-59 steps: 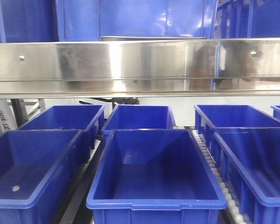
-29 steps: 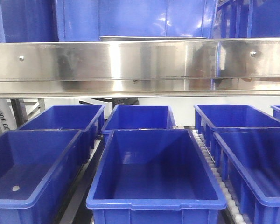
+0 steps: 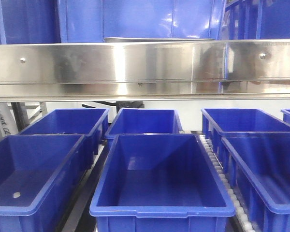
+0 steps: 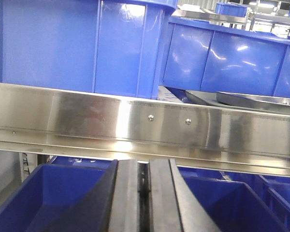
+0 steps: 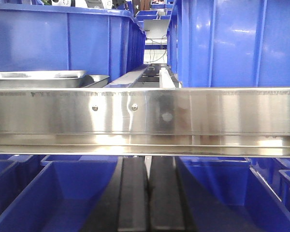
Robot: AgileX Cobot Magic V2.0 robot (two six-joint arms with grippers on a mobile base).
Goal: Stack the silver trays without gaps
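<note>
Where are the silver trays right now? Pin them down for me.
The silver trays sit on the upper level, just behind the riveted steel beam: at left in the right wrist view, at right in the left wrist view, with tall blue bins behind them.

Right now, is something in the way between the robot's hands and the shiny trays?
Yes. The long steel beam runs across in front of both shut hands, left hand and right hand. The silver trays sit on the upper level behind it, above the beam's top edge, so the hands would likely have to rise over it.

No legible text, labels or numbers on any bin or beam.
</note>
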